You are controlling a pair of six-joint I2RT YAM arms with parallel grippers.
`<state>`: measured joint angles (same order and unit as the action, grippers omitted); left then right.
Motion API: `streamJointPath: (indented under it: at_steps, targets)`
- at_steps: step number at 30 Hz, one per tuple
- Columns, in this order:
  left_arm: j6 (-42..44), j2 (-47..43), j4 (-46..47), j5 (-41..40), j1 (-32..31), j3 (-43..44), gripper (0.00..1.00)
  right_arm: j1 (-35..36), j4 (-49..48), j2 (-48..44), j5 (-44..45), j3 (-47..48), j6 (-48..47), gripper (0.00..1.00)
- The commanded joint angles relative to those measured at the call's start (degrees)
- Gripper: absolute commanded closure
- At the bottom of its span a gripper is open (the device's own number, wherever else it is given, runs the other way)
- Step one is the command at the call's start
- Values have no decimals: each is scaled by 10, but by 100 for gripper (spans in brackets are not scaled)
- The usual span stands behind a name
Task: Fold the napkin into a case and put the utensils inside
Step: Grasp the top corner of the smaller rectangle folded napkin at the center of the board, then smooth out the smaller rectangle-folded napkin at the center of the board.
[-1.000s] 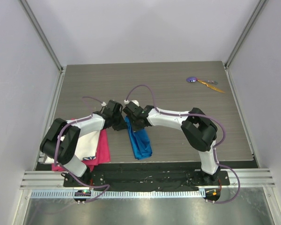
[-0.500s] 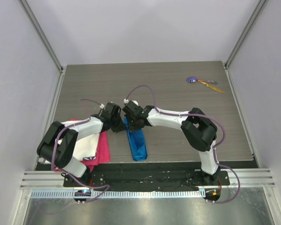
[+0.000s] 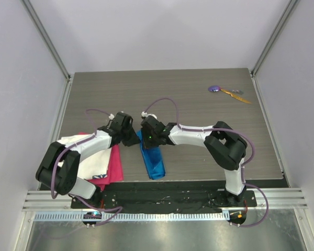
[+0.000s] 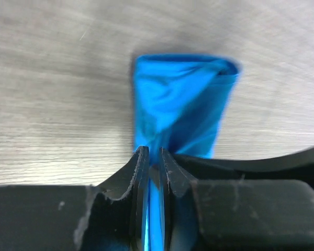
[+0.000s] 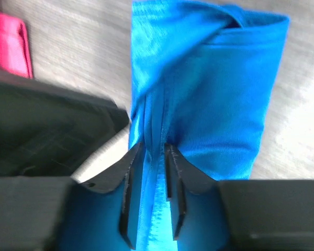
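Fold: napkin point(image 3: 154, 163) now a narrower strip, near case form.
Left gripper point(image 4: 153, 152) has lifted off its far-end ridge. It lies glossy blue between the 2 arms, near the front edge. Right gripper point(image 5: 153, 147) has just loosened around that ridge; hold uncertain. Utensils point(image 3: 228, 92) wait far right.

The top external camera looks steeply down from above and behind the arms over the whole grey wood-grain tabletop point(image 3: 220, 107). Each wrist camera peers closely past the left gripper point(image 4: 153, 157) or right gripper point(image 5: 153, 151) at the bright blue shiny cloth point(image 5: 220, 94), shared by all views.
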<state>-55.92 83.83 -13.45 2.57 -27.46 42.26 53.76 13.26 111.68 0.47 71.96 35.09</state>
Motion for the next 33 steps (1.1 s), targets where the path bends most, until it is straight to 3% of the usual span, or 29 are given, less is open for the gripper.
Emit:
streamJointPath:
  at_steps: [1,12,24,28,33]
  targets:
    - [13,-29,-22,9,12,48,82,-4,6,-44,-19,-27,8,66]
    - [18,31,28,114,7,78,87,-15,0,-89,-34,-55,18,62]
    - [49,98,33,163,-13,75,90,-29,38,-172,-43,-90,27,63]
    - [80,111,14,156,-13,75,91,-30,21,-211,-82,-141,45,70]
    - [122,129,-33,110,-12,89,92,-30,-51,-248,-131,-202,81,87]
